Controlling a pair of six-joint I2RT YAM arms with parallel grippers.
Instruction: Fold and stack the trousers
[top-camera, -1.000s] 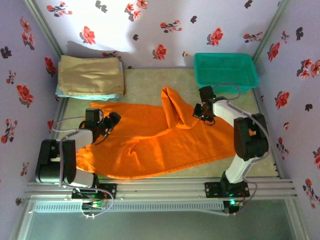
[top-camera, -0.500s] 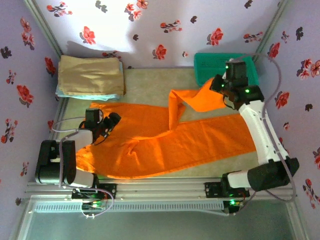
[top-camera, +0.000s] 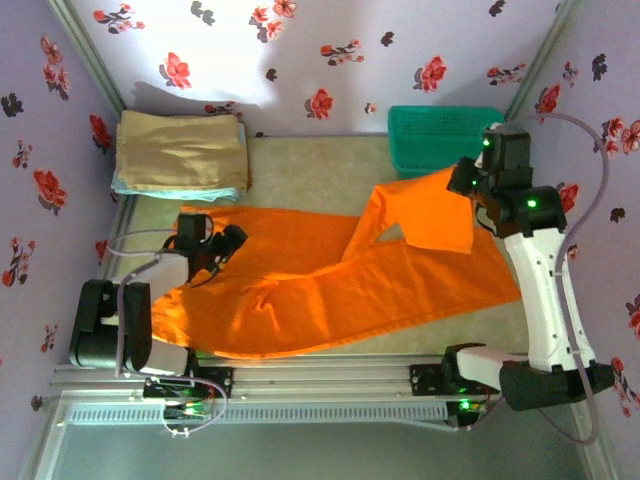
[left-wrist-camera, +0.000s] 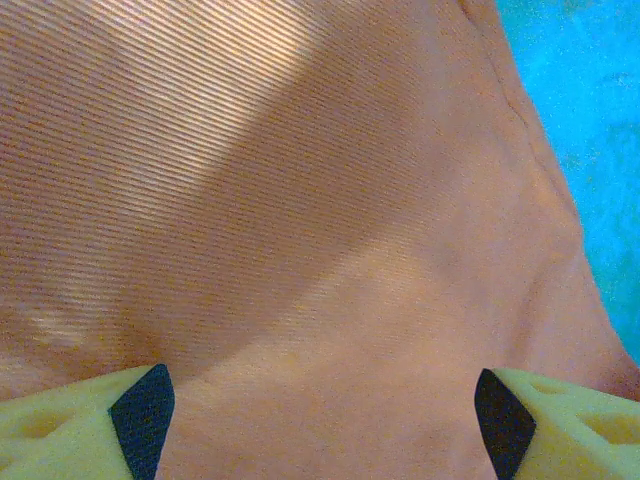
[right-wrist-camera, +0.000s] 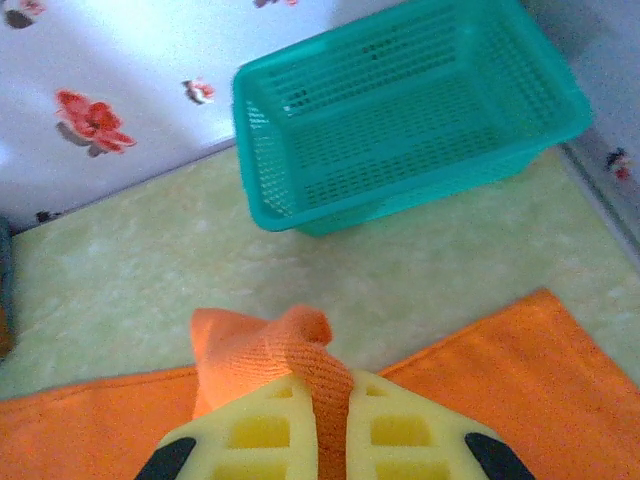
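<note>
The right gripper (right-wrist-camera: 335, 432) is pinching one leg end of the bright orange soft cloth trousers (top-camera: 320, 290), jaws clamped tight on the bunched fabric and holding it up off the table (top-camera: 300, 160). A teal plastic mesh basket (right-wrist-camera: 400, 120) is sitting just beyond its fingertips. The left gripper (left-wrist-camera: 320, 420) is hanging spread wide, with orange cloth lying flat directly beneath and between its fingers.

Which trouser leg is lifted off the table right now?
The far leg, pinched by the right gripper near the green basket; the near leg lies flat.
</note>
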